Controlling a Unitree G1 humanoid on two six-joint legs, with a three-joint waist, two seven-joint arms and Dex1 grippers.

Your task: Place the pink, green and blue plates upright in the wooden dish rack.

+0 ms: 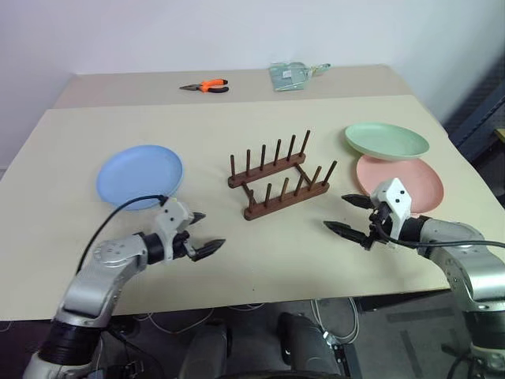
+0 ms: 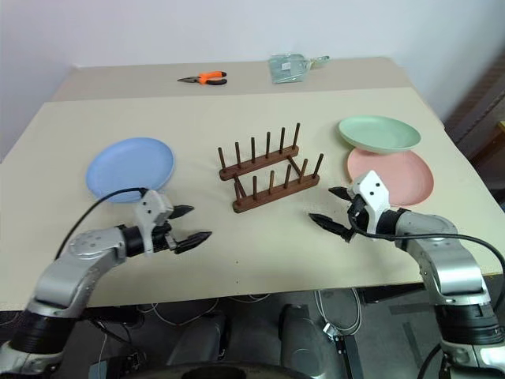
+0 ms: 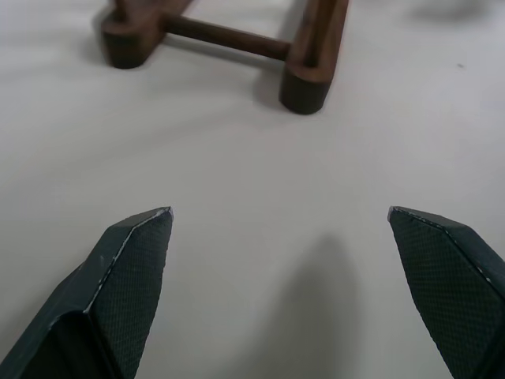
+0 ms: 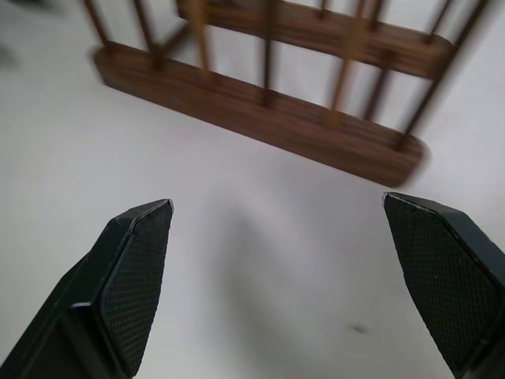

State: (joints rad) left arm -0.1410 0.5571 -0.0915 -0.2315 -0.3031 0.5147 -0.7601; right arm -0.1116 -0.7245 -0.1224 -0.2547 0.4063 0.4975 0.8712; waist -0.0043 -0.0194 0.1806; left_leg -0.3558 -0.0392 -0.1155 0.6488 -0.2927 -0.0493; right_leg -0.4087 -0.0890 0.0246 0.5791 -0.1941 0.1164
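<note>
A white wall [image 1: 197, 31] closes the room behind a wide beige table [image 1: 260, 260], whose matte top runs back to a second, narrower tabletop [image 1: 126, 87] butted against it at the rear. The wooden dish rack [image 1: 278, 175] stands near the middle of the front table with every peg slot bare. The blue plate [image 1: 140, 175] lies flat on the robot's left, well apart from the rack. On the right, the pink plate [image 1: 410, 183] lies flat too, and the green plate [image 1: 386, 140] sits just behind it, overlapping its far rim. The left gripper [image 1: 207, 234] hovers over the table in front of the blue plate, its two fingers spread wide with nothing between them. The right gripper [image 1: 348, 213] hangs beside the near edge of the pink plate, spread just as wide and holding nothing. On the rear tabletop lie a clear plastic packet [image 1: 293, 75] and orange-handled pliers [image 1: 207, 86].
</note>
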